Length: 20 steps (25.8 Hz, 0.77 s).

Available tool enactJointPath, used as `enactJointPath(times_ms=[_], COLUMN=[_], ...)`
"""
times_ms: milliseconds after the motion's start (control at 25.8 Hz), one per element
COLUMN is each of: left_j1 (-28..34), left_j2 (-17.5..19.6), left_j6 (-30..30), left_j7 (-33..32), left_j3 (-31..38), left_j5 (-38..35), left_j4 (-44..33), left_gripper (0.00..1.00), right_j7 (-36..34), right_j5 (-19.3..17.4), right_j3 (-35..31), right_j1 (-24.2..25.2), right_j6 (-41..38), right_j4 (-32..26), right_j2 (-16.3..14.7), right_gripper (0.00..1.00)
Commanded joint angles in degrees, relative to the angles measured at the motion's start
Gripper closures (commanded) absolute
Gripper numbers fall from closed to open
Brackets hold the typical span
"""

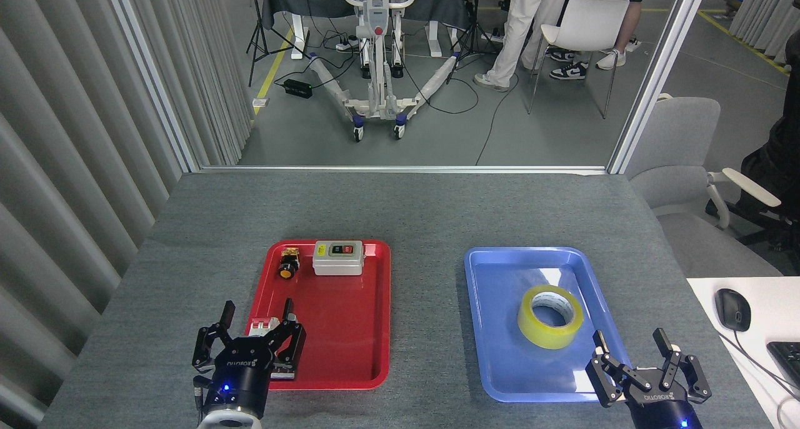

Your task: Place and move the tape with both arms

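the tape is lying flat in the blue tray on the right of the table. the right hand is hovering open at the tray's near right corner, just beside the roll. to grip well, it should be spanning the roll's rim squarely before closing. the left hand is waiting open at the red tray.
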Motion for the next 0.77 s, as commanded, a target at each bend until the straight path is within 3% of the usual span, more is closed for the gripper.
enactJointPath(times_ms=[0, 736], left_j1=[0.1, 0.3], left_j2=[0.0, 0.0], left_j6=[0.0, 0.0], left_j7=[0.1, 0.7], left_j3=[0.0, 0.4], left_j5=[0.0, 0.0], left_j4=[0.0, 0.2], left_gripper=[0.00, 0.00], right_j7=[-0.1, -0.1], right_j5=[0.1, 0.1], right_j3=[0.0, 0.0], right_j1=[-0.8, -0.8], right_j6=[-0.3, -0.3], right_j4=[0.3, 0.4], right_j2=[0.0, 0.4], right_gripper=[0.00, 0.00])
